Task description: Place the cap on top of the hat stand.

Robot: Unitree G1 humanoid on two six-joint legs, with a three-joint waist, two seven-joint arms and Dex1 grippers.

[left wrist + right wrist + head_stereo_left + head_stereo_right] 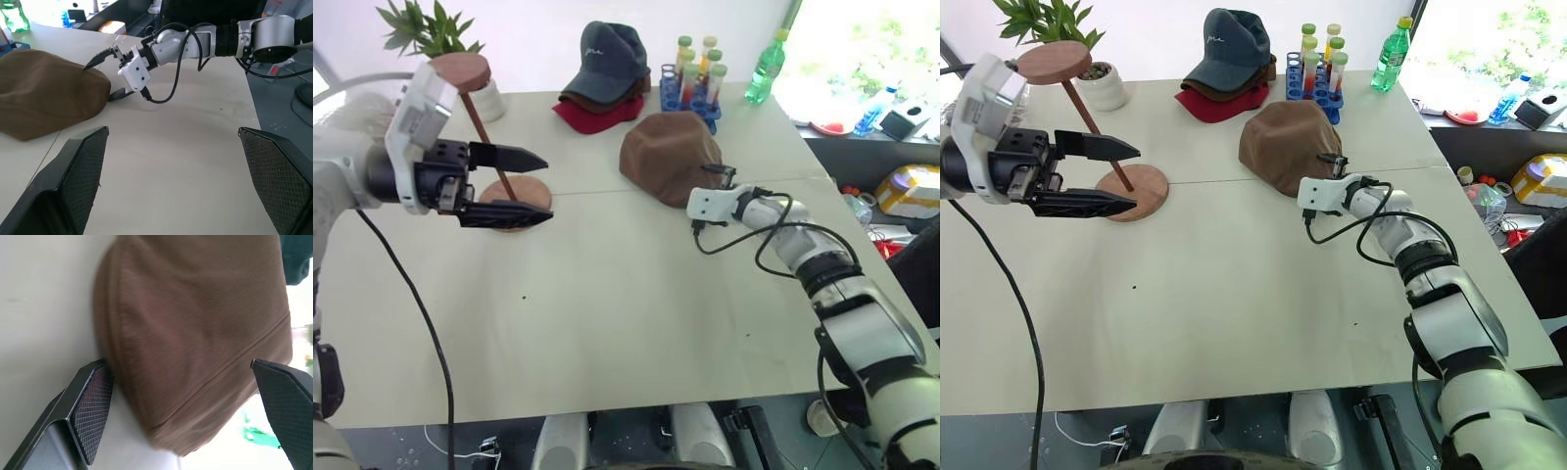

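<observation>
1. Brown soft fabric, the cap [668,157] lay crown-up on the pale tabletop [607,323], towards its far right part, just in front of a blue rack of tubes [690,93].
2. At the cap's near right edge sat the right gripper [722,179], its jaws spread wide with the cap's edge between them; in the right wrist view one finger [90,401] was at the cap's rim, the other apart from the fabric, so nothing was gripped.
3. Well to the left stood the hat stand [514,201], reddish-brown wood, its round base flat on the tabletop, its thin rod slanting up to the bare disc top [460,70].
4. The left gripper [533,186] hung above the tabletop in front of the stand's base, jaws wide open and empty, pointing right towards the cap.
5. Behind the cap lay a pile of caps, a dark grey baseball cap [607,59] over a red one [597,116]; a potted plant [435,34] stood behind the stand, and a green bottle [766,70] at the far right.
</observation>
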